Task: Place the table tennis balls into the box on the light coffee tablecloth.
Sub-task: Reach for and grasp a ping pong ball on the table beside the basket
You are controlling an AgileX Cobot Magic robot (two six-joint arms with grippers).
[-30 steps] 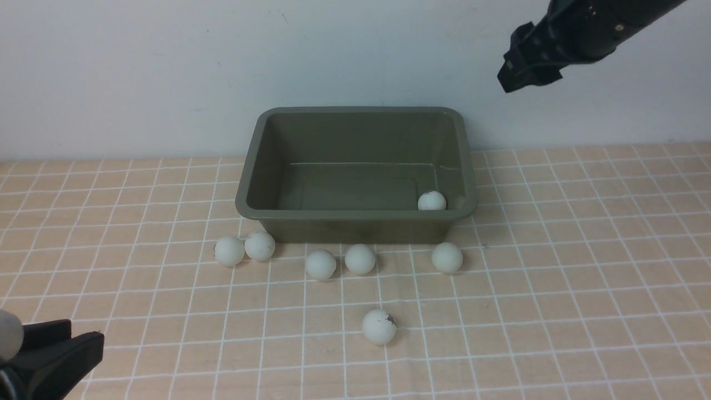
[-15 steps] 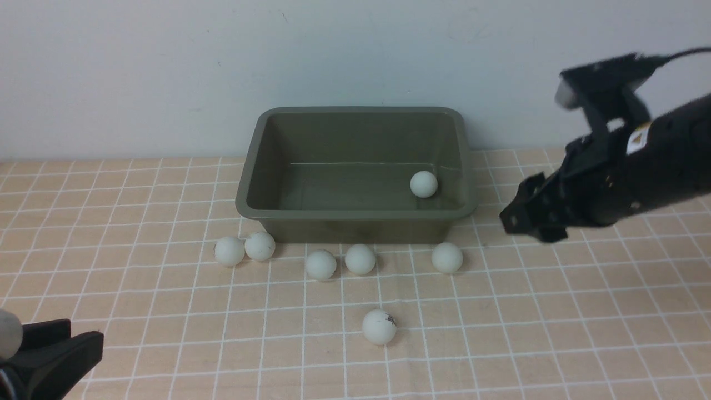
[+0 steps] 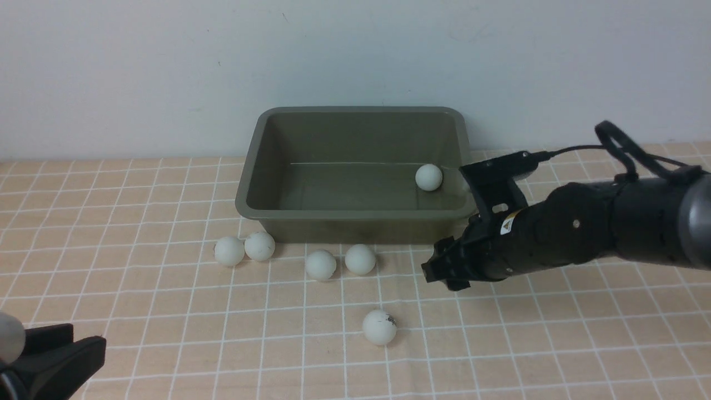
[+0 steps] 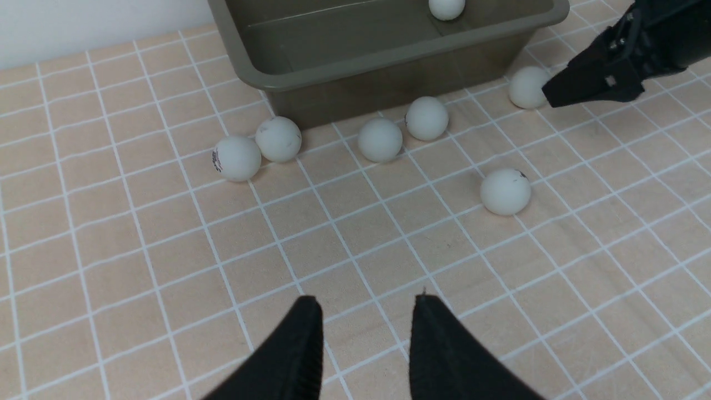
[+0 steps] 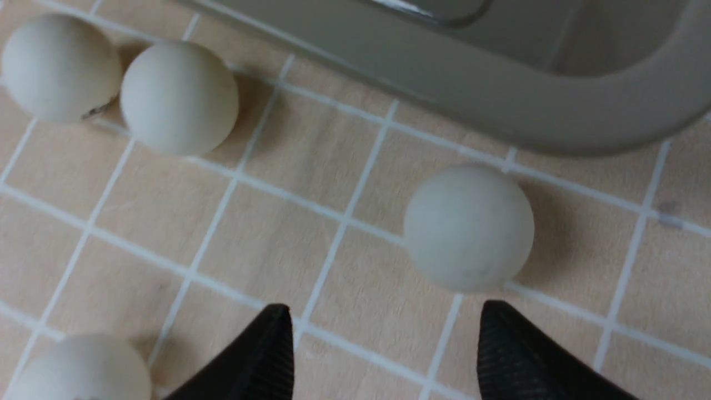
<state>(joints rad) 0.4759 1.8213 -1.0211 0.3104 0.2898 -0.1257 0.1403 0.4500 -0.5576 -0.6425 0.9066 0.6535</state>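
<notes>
Right claw (image 5: 386,306) was held spread near a loose ball (image 5: 468,226); a lone ball (image 3: 429,177) was seen in the box (image 3: 355,214), six outside

The left gripper (image 4: 365,304), jaws apart and empty, hangs over the cloth (image 4: 139,233). Six balls (image 4: 505,191) lie outside the box (image 4: 389,55), one inside. The right gripper (image 4: 561,93) is just beside one ball.

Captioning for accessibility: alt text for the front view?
The right gripper hangs low over the checked cloth at the front right corner of a green box that holds one white ball. Five more balls lie on the cloth in front of the box; the left gripper shows at the bottom left.
</notes>
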